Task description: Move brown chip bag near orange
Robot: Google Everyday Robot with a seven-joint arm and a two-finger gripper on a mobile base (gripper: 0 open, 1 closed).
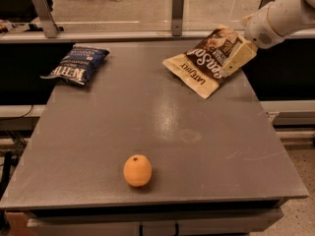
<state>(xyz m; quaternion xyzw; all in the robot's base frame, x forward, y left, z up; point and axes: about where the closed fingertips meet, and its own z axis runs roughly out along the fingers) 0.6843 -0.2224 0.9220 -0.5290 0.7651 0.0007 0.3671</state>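
The gripper sits at two o'clock on the table, against the brown chip bag (its hold cannot be told), with the orange well apart at seven o'clock.

One view: camera view.
- Position: raised, off the near edge of the table.
- Facing: down and forward, toward the far rail at 12 o'clock.
- Range: middling, with the whole tabletop in frame.
- Markers: gripper at 2 o'clock, against the brown chip bag; orange at about 6 o'clock, nearest the lens.
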